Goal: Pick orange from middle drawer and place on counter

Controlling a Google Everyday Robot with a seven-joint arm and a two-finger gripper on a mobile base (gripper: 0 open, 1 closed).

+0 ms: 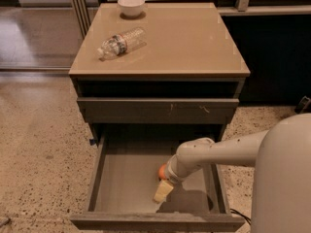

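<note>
Speckled terrazzo floor (39,144) around the cabinet (155,87), with a dark panel (272,57) on the cabinet's right side. White robot body (284,178) at the cabinet's front right corner, filling that corner of the view. White arm (228,149) from that body, reaching leftwards and down into the cabinet's open drawer.

On top of the cabinet, glossy tan counter (189,38) with a thin edge. Directly under the counter, a dark open slot, then an upper drawer front (155,110), closed, with pale scratch marks right of its middle.

Below that front, middle drawer (126,178), pulled out towards the cabinet's front, with a flat grey floor and dark walls.

On the counter, towards the cabinet's back left, clear plastic bottle (121,42) lying on its side, cap end pointing front left. Behind the bottle, at the cabinet's rear edge, small white bowl (131,5), upright, apart from the bottle.

Inside the middle drawer, right of the cabinet's centre line, pale yellowish gripper (163,191) at the arm's end, low over the drawer floor and pointing towards the cabinet's front. Cannot tell whether released or clenched.

Orange (162,171) inside the same drawer, just behind the gripper and against the wrist, mostly hidden by it, only a small part showing. Not held.
</note>
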